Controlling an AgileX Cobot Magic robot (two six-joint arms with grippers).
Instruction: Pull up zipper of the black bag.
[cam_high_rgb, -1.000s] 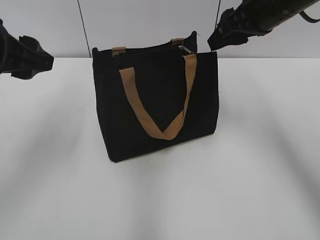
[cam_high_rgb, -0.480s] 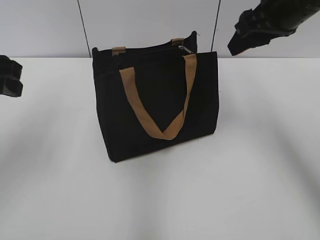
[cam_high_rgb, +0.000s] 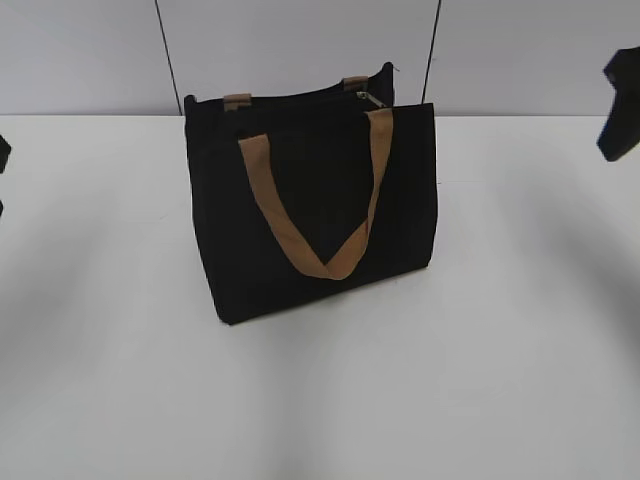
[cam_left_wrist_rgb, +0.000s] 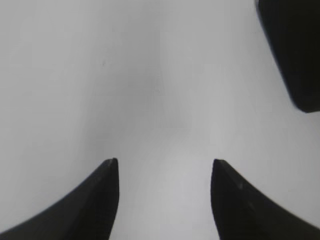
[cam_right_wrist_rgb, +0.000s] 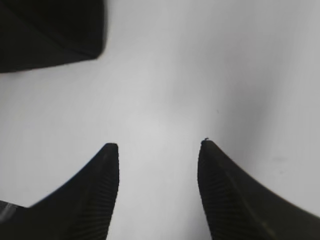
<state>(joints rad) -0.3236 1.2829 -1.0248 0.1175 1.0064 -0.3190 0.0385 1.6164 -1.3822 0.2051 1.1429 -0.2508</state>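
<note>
The black bag (cam_high_rgb: 310, 205) stands upright mid-table, one tan strap handle hanging down the front. The zipper (cam_high_rgb: 300, 100) runs along its top edge, with the small silvery pull (cam_high_rgb: 372, 98) at the right end. A corner of the bag shows at the top right of the left wrist view (cam_left_wrist_rgb: 295, 50) and at the top left of the right wrist view (cam_right_wrist_rgb: 50, 30). My left gripper (cam_left_wrist_rgb: 165, 162) is open and empty over bare table. My right gripper (cam_right_wrist_rgb: 160, 145) is open and empty too. In the exterior view the right gripper (cam_high_rgb: 622, 105) sits at the far right edge, well apart from the bag.
The white table (cam_high_rgb: 320, 400) spreads round the bag on all sides. A pale wall with two dark vertical seams (cam_high_rgb: 165, 50) stands behind it.
Both arms have drawn back from the bag: the left one out past the left edge, the right one out to the right edge and lower. The bag has not moved.
</note>
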